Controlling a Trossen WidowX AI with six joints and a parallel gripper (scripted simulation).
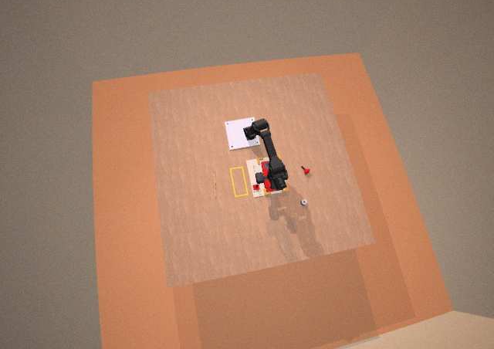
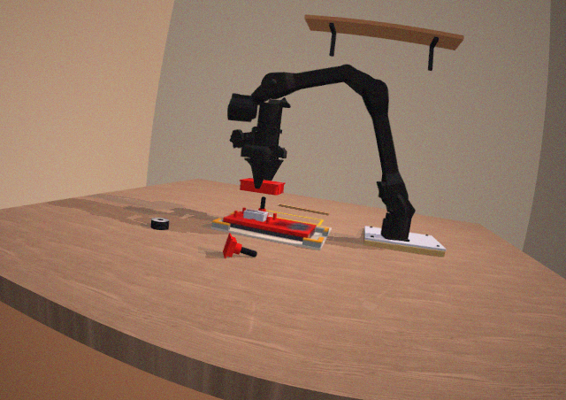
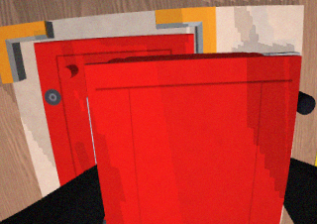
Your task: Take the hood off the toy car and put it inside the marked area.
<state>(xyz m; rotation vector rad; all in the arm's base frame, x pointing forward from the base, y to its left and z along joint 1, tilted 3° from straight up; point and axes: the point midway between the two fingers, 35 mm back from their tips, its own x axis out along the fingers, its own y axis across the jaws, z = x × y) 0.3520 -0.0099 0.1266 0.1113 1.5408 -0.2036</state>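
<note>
My gripper (image 2: 259,183) (image 3: 190,170) is shut on the red hood (image 2: 275,188) (image 3: 188,135), with a finger on either side. The hood is level and hangs clear above the toy car. The red car body (image 1: 264,164) (image 2: 292,226) (image 3: 45,60) lies on its board, with a light grey block (image 2: 256,215) exposed on top. The marked area is a yellow outline (image 1: 232,182) (image 2: 297,216) on the table, beside the board on the side away from the wheel. The arm hides the fingertips in the top view.
The cream board (image 1: 251,170) has orange corner holders (image 2: 313,239) (image 3: 25,31). A red part with an upright black pin (image 2: 263,202) (image 3: 306,103) stands near the marked area. A similar part (image 1: 306,171) (image 2: 231,246) and a wheel (image 1: 303,200) (image 2: 159,224) lie opposite. A thin stick (image 1: 214,184) lies beyond the outline.
</note>
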